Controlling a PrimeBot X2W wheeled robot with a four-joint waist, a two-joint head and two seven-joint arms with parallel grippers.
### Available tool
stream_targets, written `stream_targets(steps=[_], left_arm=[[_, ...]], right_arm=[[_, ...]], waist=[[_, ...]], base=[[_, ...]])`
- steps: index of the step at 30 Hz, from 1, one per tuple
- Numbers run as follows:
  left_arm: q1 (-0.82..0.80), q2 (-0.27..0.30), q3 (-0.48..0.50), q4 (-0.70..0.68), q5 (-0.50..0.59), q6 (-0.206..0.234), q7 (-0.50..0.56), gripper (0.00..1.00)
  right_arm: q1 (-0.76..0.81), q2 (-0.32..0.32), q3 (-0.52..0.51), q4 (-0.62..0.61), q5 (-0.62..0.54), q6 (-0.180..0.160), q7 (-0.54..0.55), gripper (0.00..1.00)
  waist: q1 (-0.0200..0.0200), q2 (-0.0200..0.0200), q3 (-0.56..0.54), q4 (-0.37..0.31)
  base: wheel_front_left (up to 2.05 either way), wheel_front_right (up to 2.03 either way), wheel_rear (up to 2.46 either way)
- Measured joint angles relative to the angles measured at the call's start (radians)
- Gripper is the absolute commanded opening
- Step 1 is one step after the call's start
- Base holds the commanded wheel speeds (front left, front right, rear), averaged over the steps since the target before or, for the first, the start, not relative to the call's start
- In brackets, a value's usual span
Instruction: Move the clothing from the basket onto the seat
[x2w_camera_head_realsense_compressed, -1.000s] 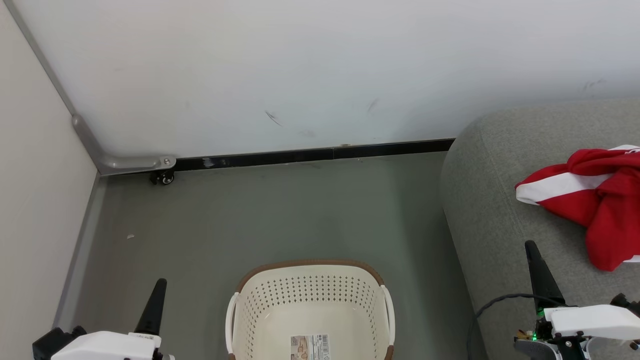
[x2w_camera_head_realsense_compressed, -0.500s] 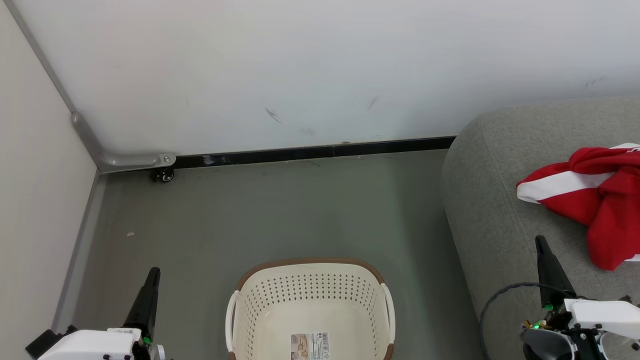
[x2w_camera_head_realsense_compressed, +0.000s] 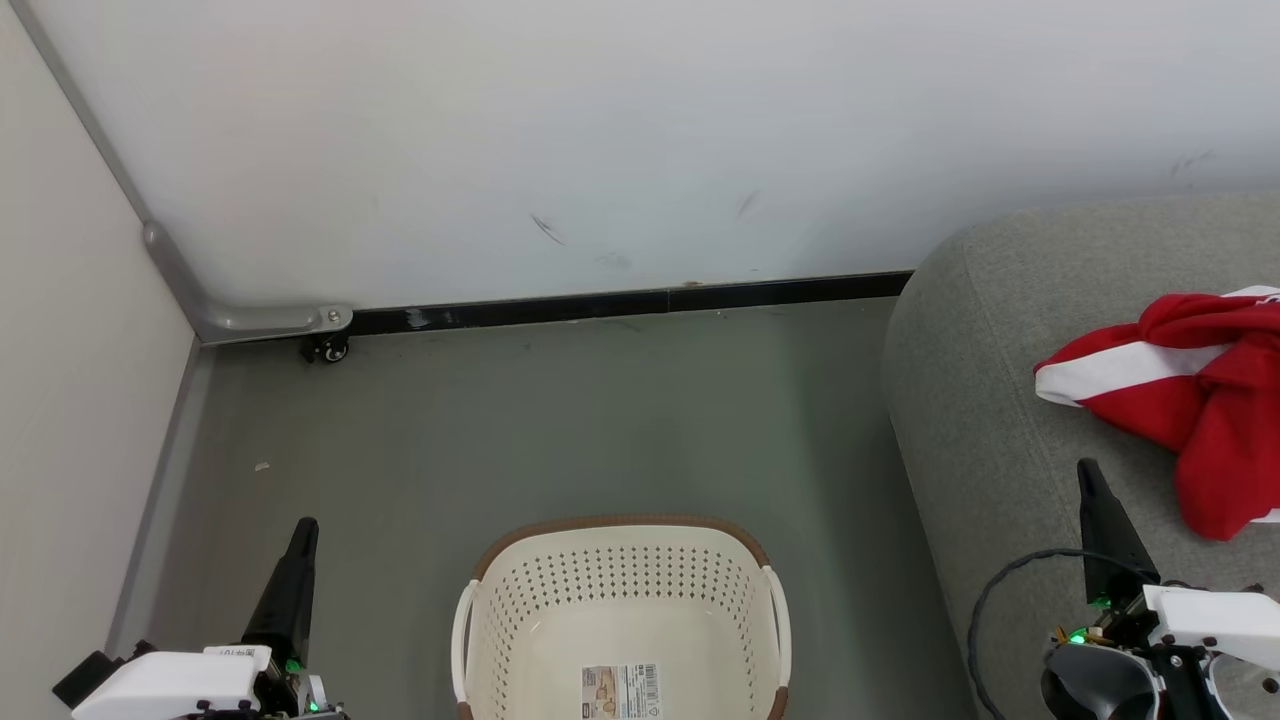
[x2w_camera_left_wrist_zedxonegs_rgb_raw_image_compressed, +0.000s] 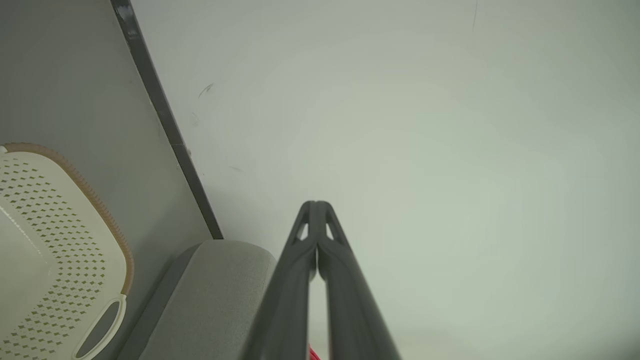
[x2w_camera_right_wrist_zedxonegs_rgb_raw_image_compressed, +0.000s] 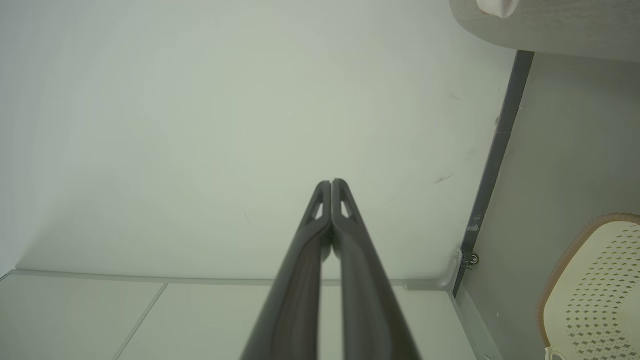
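Grey floor (x2w_camera_head_realsense_compressed: 560, 430) meets a white wall (x2w_camera_head_realsense_compressed: 640, 120). On the floor sits the basket (x2w_camera_head_realsense_compressed: 620, 522), and a paper label (x2w_camera_head_realsense_compressed: 620, 690) lies inside it. Red and white clothing (x2w_camera_head_realsense_compressed: 1200, 430) lies in a heap on the seat (x2w_camera_head_realsense_compressed: 980, 400), at the right. The left gripper (x2w_camera_head_realsense_compressed: 303, 527) is pinched shut, holding nothing, beside the basket. The right gripper (x2w_camera_head_realsense_compressed: 1088, 470) is shut too, over the seat near the clothing.

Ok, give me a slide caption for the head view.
Red-and-white clothing heaped on the grey seat, no garment visible in the basket, left tool and right tool both shut.
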Motion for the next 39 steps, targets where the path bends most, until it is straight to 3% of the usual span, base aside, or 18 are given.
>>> stream_targets(steps=[39], left_arm=[[0.000,0.000,0.000,0.000,0.000,0.000,0.000,0.00]], right_arm=[[-0.012,0.000,-0.004,0.004,0.000,0.000,0.008,0.00]], waist=[[-0.0002,0.0000,0.000,0.000]], base=[[0.00,0.00,0.00]])
